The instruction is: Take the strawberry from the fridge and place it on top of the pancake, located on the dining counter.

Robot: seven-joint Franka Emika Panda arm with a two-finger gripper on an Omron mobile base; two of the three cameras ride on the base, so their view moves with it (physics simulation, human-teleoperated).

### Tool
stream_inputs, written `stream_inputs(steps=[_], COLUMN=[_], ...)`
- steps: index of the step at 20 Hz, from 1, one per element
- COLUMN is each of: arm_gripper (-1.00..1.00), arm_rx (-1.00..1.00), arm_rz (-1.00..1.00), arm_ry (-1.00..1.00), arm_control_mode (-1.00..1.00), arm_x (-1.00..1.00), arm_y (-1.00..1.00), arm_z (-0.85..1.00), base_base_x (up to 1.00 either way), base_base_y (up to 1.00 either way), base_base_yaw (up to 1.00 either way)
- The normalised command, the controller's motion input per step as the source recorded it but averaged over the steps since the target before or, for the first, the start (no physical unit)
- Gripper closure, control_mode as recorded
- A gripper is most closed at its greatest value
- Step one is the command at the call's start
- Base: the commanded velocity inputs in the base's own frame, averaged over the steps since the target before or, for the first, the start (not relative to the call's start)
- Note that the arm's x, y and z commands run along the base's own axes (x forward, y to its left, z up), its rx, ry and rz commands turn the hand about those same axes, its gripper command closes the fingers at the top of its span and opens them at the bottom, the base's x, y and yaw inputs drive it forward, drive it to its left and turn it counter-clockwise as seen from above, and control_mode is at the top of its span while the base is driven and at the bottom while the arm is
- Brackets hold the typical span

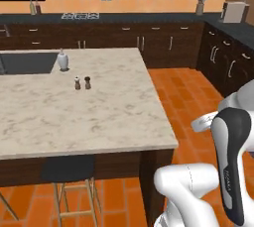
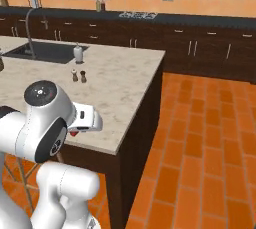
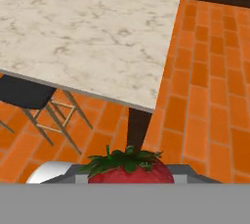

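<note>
The strawberry (image 3: 131, 171), bright red with a green leafy cap, sits at the bottom centre of the hand view, held in my gripper (image 3: 131, 176), which is shut on it. In the right base view the berry (image 2: 73, 133) is a small red spot under the white hand, just off the near edge of the dining counter (image 2: 120, 93). The beige marbled dining counter (image 1: 99, 112) stretches ahead and to the left, and the berry hangs above the floor in front of its near corner (image 3: 141, 105). The pancake and the fridge are out of view.
Two small shakers (image 1: 82, 83) and a white bottle (image 1: 62, 60) stand on the counter near the inset dark sink (image 1: 27, 63). A dark-seated stool (image 1: 69, 169) is tucked under the near edge. Orange tile floor (image 2: 210, 138) lies open to the right; dark wall cabinets (image 1: 163, 42) stand behind.
</note>
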Motion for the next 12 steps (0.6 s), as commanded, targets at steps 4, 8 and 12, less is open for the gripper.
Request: stream_inputs(steps=[4, 8, 12], arm_gripper=[1.0, 1.0, 1.0], arm_rx=[0.0, 0.0, 0.0], arm_rz=[0.0, 0.0, 0.0], arm_ry=[0.0, 0.0, 0.0], arm_control_mode=[1.0, 1.0, 1.0], arm_x=[0.0, 0.0, 0.0], arm_y=[0.0, 0.0, 0.0], arm_z=[0.0, 0.0, 0.0], base_base_x=[-0.01, -0.08, -0.09], base_base_y=[1.0, 1.0, 1.0], base_base_yaw=[-0.01, 0.0, 0.0])
